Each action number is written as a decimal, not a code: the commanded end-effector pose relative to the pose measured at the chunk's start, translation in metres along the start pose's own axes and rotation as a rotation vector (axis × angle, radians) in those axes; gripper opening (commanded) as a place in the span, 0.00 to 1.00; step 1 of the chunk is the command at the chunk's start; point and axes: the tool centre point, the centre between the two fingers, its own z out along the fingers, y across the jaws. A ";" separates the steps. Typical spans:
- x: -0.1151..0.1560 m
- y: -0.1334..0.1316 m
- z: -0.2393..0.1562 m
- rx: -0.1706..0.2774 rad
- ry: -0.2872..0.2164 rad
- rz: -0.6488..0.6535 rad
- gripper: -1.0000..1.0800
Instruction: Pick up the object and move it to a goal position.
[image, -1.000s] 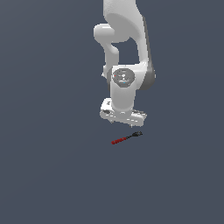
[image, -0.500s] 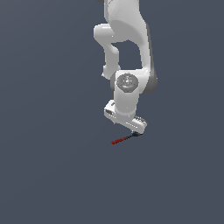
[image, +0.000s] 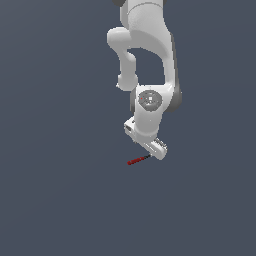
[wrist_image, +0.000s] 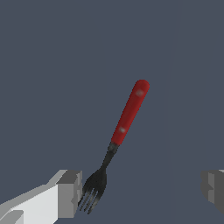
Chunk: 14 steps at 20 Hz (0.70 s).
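Observation:
The object is a small fork with a red handle, a thin dark shaft and a black tined head. It lies flat on the dark grey floor. In the exterior view it lies just left of the hand's lower end. My gripper is open and empty, above the floor. One finger appears right beside the fork's tines in the wrist view, and I cannot tell whether they touch. The other finger is far off on the opposite side. In the exterior view the gripper hangs tilted over the fork's head end.
The white arm rises above the hand in the exterior view. The plain dark grey floor spreads all around, with no other objects in view.
The hand has come down toward the fork and turned about its axis, so it now sits tilted right over the fork's head end. The fork has not moved.

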 end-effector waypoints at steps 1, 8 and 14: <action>-0.001 -0.003 0.004 0.001 0.005 0.064 0.96; -0.003 -0.011 0.016 0.003 0.021 0.236 0.96; -0.004 -0.016 0.024 0.007 0.032 0.349 0.96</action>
